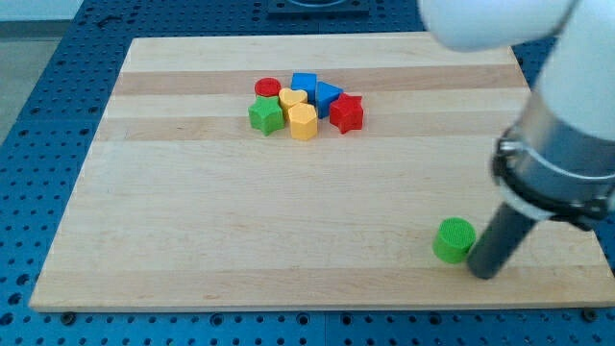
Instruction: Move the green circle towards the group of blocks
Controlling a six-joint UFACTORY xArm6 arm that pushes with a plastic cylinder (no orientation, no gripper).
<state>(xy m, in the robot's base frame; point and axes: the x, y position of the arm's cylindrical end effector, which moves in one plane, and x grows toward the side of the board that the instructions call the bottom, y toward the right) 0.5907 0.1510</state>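
Observation:
The green circle lies alone near the board's bottom right. My tip rests on the board just right of and slightly below it, touching or nearly touching its side. The group of blocks sits at the view's upper middle: a red circle, a blue cube, a blue triangle, a red star, a yellow heart, a yellow hexagon and a green star, all packed together.
The wooden board lies on a blue perforated table. The arm's large white and grey body hangs over the board's right edge and hides that part.

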